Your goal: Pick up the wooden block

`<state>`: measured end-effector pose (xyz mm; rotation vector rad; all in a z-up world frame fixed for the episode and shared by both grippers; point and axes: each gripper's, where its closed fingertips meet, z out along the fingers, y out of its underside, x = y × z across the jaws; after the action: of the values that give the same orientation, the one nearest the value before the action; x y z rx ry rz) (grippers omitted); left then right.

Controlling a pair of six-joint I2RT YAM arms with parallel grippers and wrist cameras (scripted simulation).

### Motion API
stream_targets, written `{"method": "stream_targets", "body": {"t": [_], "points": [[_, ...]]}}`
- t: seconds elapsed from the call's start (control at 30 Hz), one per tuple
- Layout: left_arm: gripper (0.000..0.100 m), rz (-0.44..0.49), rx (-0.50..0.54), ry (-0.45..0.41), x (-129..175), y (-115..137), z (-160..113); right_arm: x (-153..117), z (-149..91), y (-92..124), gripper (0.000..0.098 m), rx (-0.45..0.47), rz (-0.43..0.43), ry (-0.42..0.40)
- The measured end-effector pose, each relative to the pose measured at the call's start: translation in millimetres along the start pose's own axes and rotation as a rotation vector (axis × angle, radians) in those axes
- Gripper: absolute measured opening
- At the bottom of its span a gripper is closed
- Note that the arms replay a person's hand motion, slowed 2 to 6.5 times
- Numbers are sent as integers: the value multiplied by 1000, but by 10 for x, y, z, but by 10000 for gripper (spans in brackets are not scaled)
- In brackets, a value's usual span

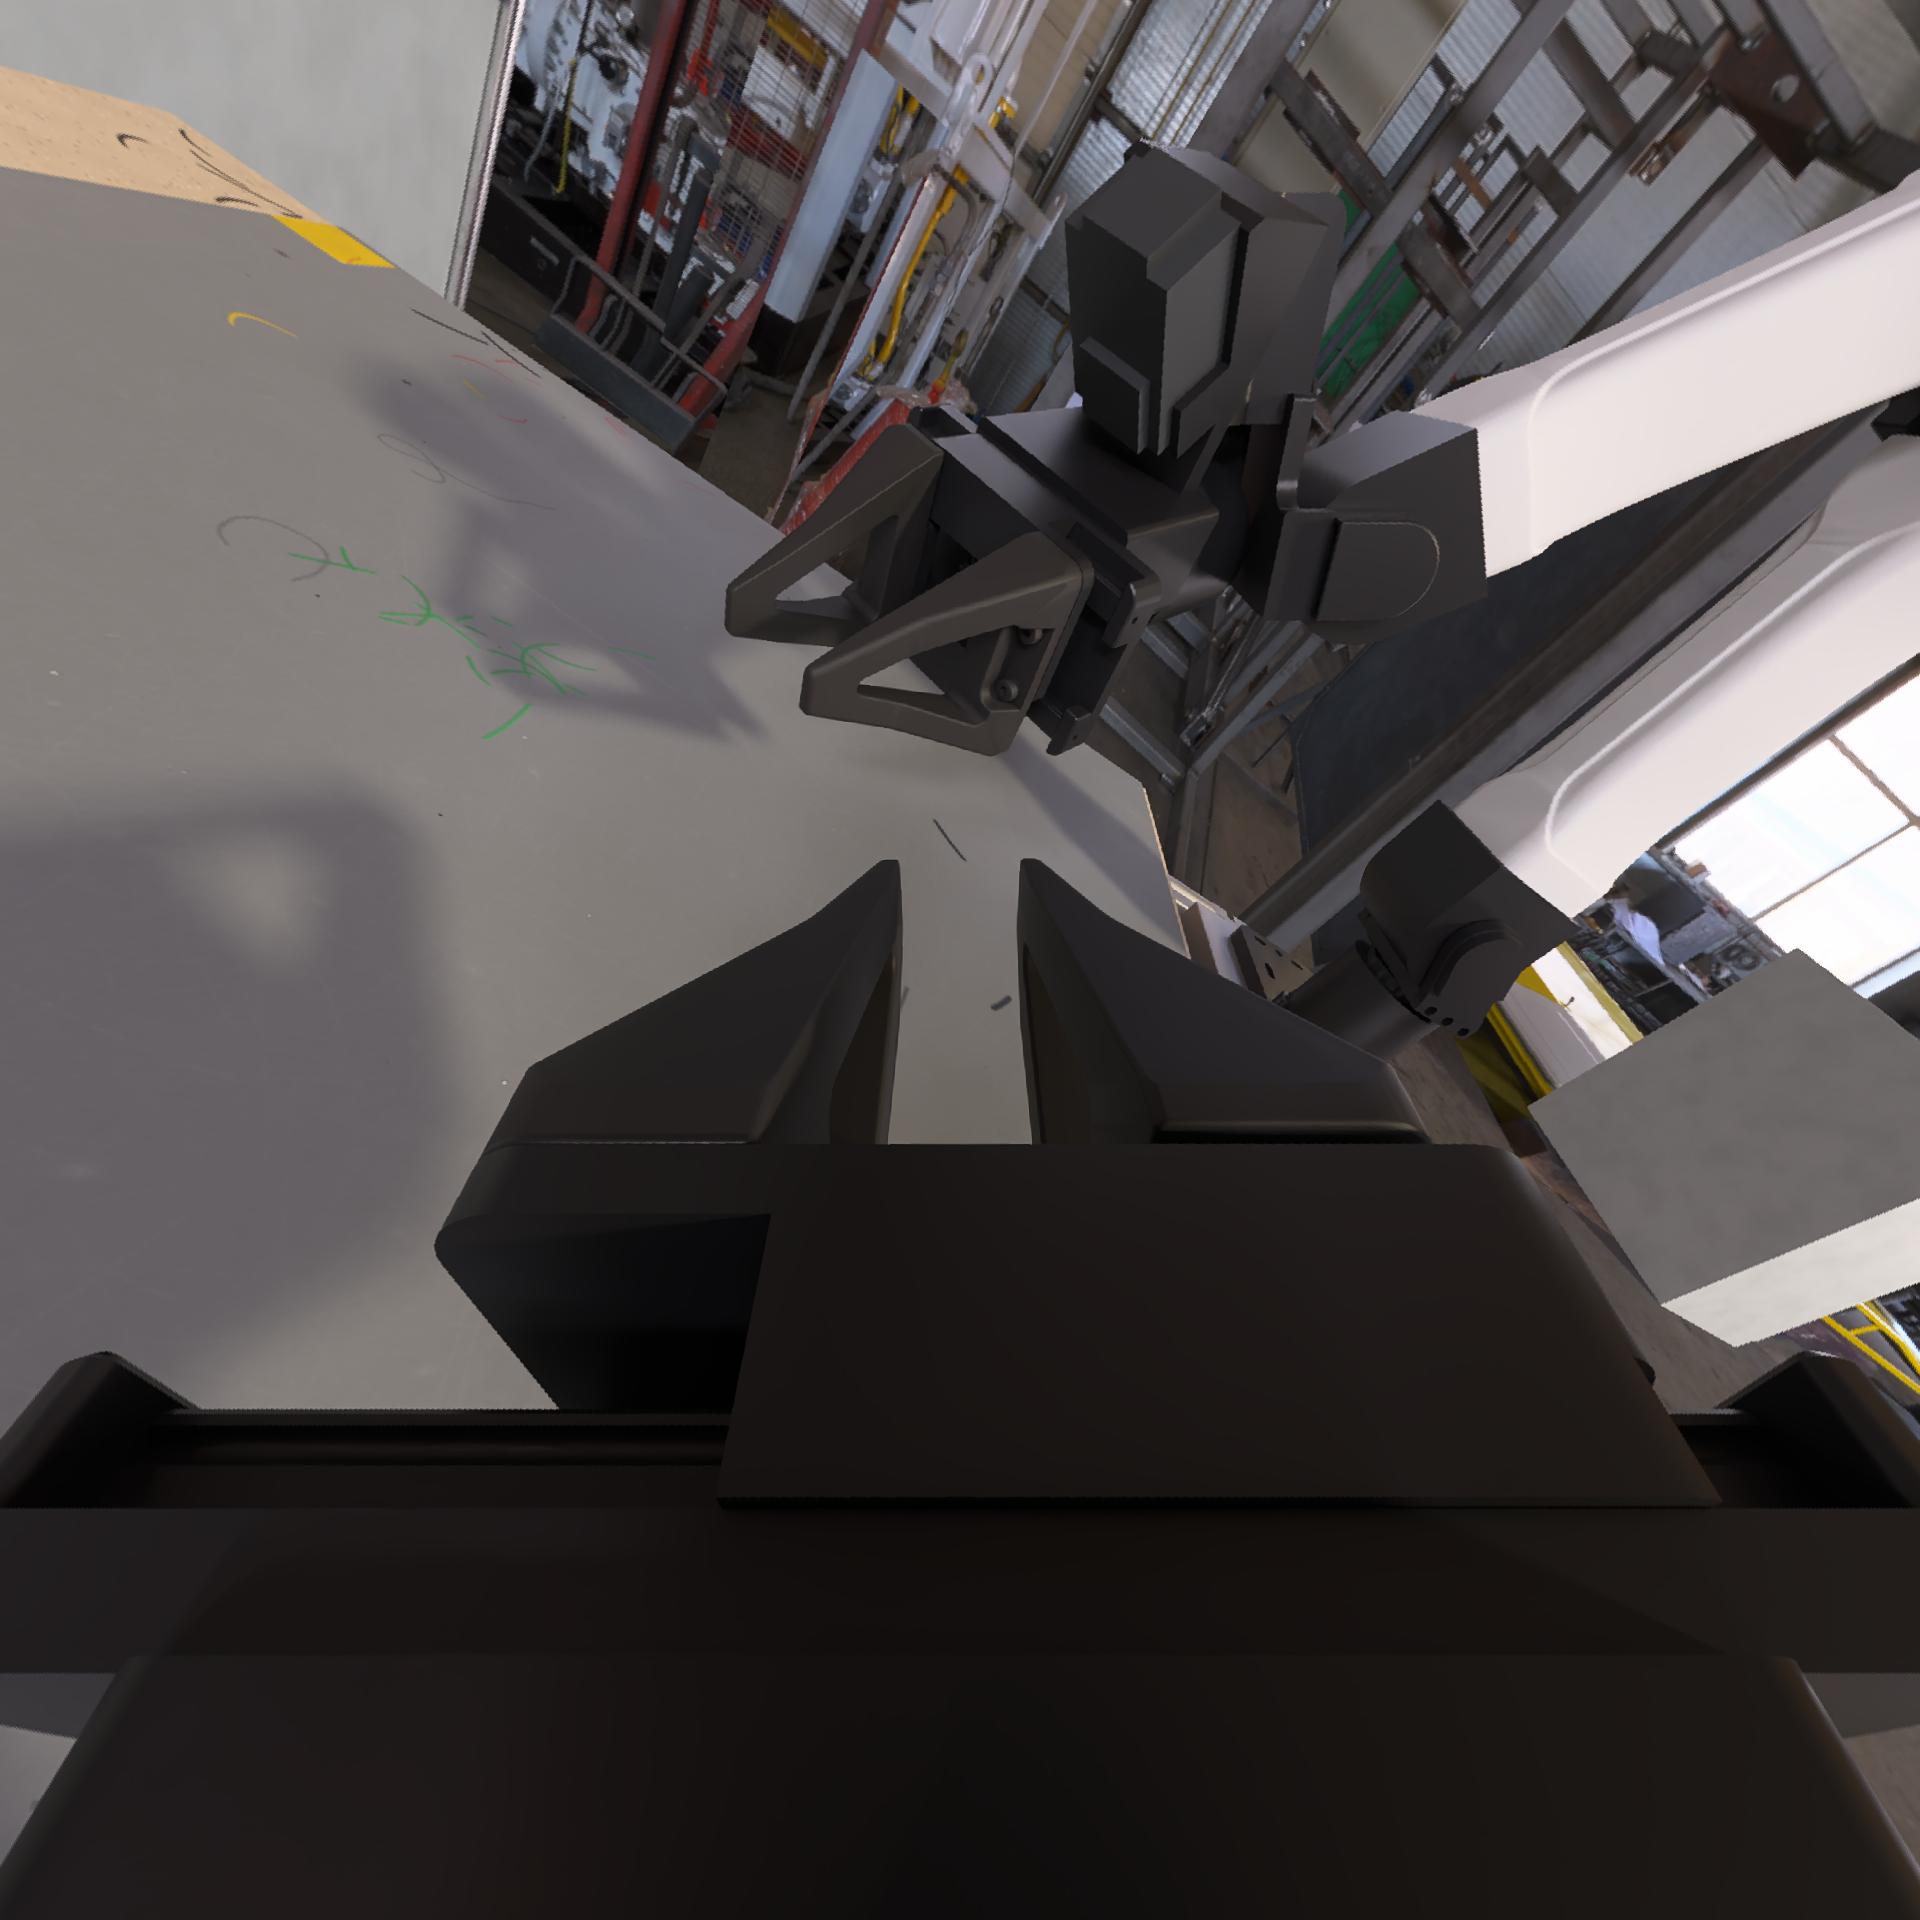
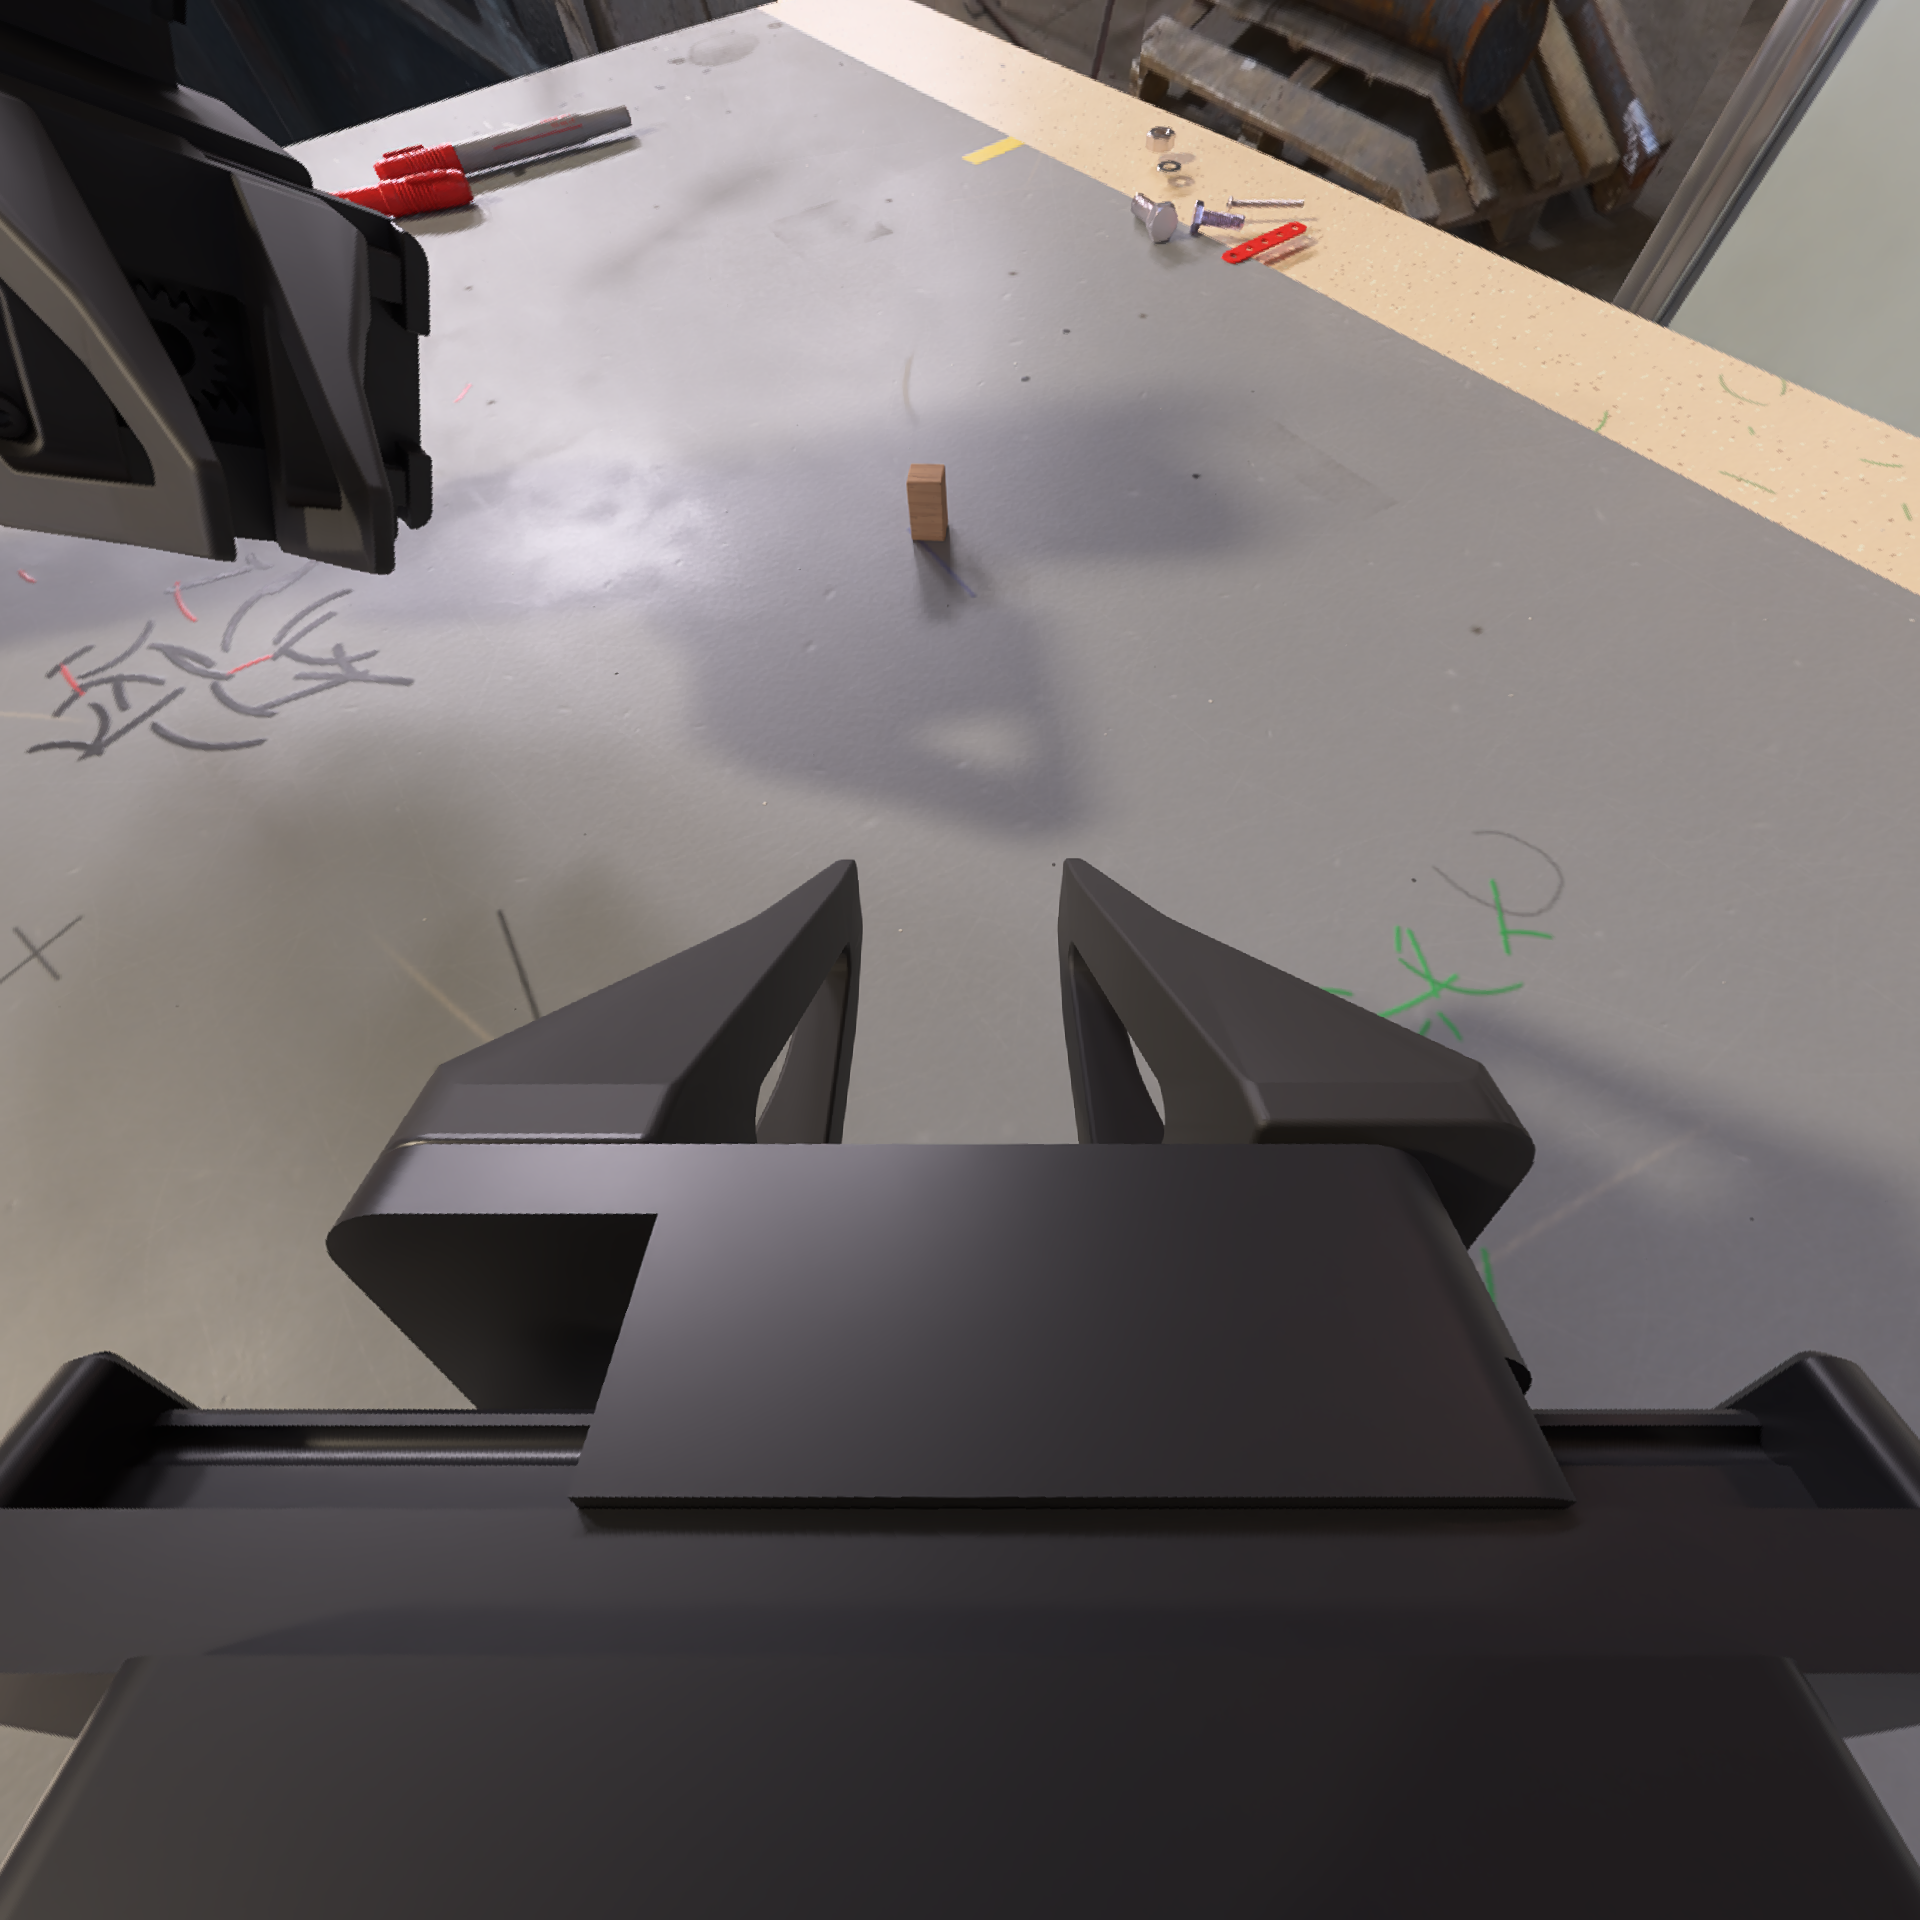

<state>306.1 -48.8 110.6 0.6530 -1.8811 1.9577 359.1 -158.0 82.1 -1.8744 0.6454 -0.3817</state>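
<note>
The wooden block [image 2: 926,503] is small and tan and stands upright on the grey table, ahead of my right gripper [image 2: 959,868] and well beyond its fingertips. The right gripper is open and empty, hovering above the table. It also shows in the left wrist view [image 1: 769,655], open, on its white arm. My left gripper [image 1: 958,868] has its jaws a narrow gap apart with nothing between them. The block is not in the left wrist view. The left gripper's body [image 2: 208,364] fills the upper left of the right wrist view.
Two red-capped markers lie at the far left. Bolts, nuts and a red strip [image 2: 1216,213] lie on the tan table border [image 2: 1455,312]. A grey box [image 1: 1714,1143] sits beyond the table edge.
</note>
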Motion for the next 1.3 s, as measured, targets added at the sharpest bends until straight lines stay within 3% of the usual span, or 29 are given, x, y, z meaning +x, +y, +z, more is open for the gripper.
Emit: {"method": "stream_targets", "body": {"t": [0.2, 0.33, 0.67, 0.8, 1.0, 1.13, 1.3], "points": [[184, 10, -15, -22, -59, -13, 16, 0, -38, 34, 322, -2, 11, 8], [181, 20, -18, -82, -174, -71, -1, 16, -75, 51, 319, 4, 24, 21], [150, -62, -111, -448, -892, -246, -231, 118, -136, 93, 305, 29, 90, 58], [235, -72, -223, -548, -1152, -274, -335, 132, -163, 101, 314, 35, 126, 53], [351, 15, -359, -727, -1546, -354, -491, 114, -216, 132, 317, 47, 161, 49], [366, 57, -415, -801, -1740, -379, -543, 102, -263, 151, 317, 49, 165, 58], [368, 63, -478, -823, -1867, -341, -502, 91, -327, 153, 317, 59, 157, 75]]}}
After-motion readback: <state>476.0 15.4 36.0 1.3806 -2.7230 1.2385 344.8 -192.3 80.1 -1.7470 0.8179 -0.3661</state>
